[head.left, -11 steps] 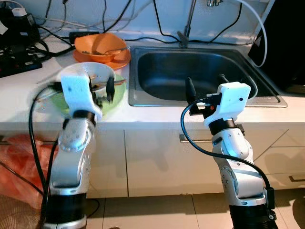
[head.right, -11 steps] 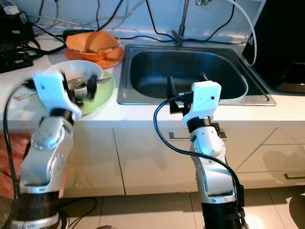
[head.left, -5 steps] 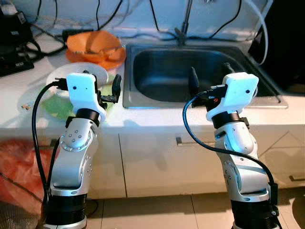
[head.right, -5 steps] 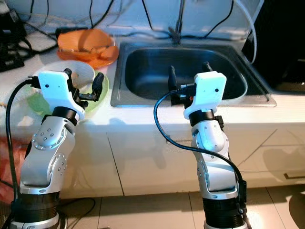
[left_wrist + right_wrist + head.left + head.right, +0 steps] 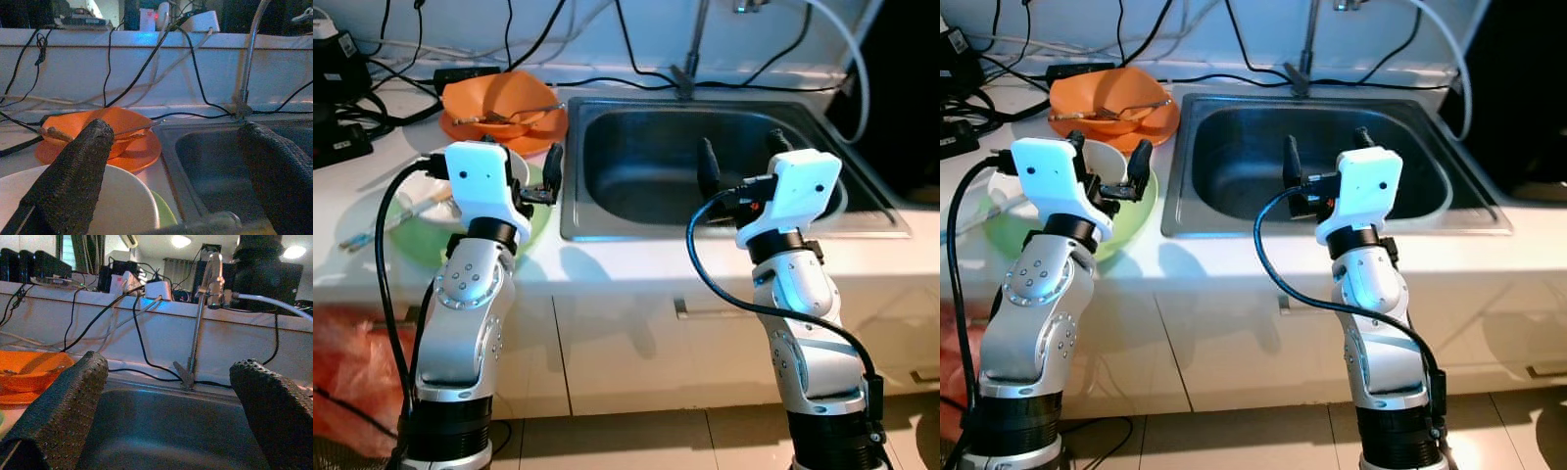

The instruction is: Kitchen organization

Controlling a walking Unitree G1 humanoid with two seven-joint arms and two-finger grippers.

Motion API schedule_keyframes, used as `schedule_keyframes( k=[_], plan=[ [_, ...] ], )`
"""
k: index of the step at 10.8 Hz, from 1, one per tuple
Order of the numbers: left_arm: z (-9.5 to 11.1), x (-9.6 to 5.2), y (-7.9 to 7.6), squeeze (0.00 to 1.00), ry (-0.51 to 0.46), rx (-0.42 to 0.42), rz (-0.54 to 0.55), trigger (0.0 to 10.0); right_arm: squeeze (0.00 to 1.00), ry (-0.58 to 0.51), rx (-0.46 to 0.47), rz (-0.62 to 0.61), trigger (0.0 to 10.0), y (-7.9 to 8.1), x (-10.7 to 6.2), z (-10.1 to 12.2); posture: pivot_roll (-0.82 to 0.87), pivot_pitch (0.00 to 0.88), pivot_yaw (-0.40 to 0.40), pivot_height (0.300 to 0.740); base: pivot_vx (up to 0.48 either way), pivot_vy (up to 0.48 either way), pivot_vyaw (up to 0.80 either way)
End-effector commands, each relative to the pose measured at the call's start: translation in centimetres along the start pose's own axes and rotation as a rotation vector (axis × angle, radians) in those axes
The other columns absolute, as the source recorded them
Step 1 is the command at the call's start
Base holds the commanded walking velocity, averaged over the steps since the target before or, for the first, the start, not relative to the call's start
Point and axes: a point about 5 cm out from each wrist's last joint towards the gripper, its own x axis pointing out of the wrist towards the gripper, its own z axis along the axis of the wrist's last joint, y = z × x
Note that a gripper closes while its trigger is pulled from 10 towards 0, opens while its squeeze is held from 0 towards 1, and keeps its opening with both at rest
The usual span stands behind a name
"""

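Left of frame: white bowl (image 5: pixel 421 201) on green plate (image 5: pixel 524 217), orange dishes (image 5: pixel 504 110) behind, all on the tabletop (image 5: pixel 607 257). The left gripper (image 5: pixel 540 176), fingers spread and empty, now still moving over the bowl after its blurred swing, suggesting a grasp is next. Centre-right: right gripper (image 5: pixel 740 159), likewise spread, above the sink (image 5: pixel 636 157).

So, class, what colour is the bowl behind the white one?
Orange bowl; clearest in the left eye view.

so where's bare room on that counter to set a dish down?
Free: the sink basin, and the counter strip along its front edge. Crowded: left of the sink, with the orange bowl, white bowl on green plate, and cables.
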Motion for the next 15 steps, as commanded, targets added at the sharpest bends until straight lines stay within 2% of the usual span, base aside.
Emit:
schedule_keyframes(
  k=[1,4,14,15],
  plan=[
    [0.91,0.11,-0.24,0.00,-0.044,-0.007,-0.014,10.0,0.00,0.005,-0.018,-0.001,10.0,-0.14,-0.16,-0.16,0.08,0.027,-0.045,0.740,0.337,0.000,0.00],
    [0.97,0.06,-0.24,0.00,-0.045,-0.003,-0.012,10.0,0.00,0.010,-0.020,0.005,10.0,-0.08,-0.27,-0.32,0.08,0.030,-0.049,0.740,0.406,0.000,0.00],
    [0.79,-0.13,-0.23,0.00,-0.047,-0.006,-0.002,10.0,0.00,0.021,-0.033,0.027,10.0,0.14,-0.44,-0.62,0.08,0.029,-0.054,0.740,0.000,0.000,0.00],
    [1.16,-0.13,-0.39,0.00,-0.070,0.002,-0.017,10.0,0.00,-0.005,-0.050,0.022,10.0,0.06,-0.33,-0.21,0.08,0.025,-0.054,0.740,0.000,0.000,0.00]
  ],
)
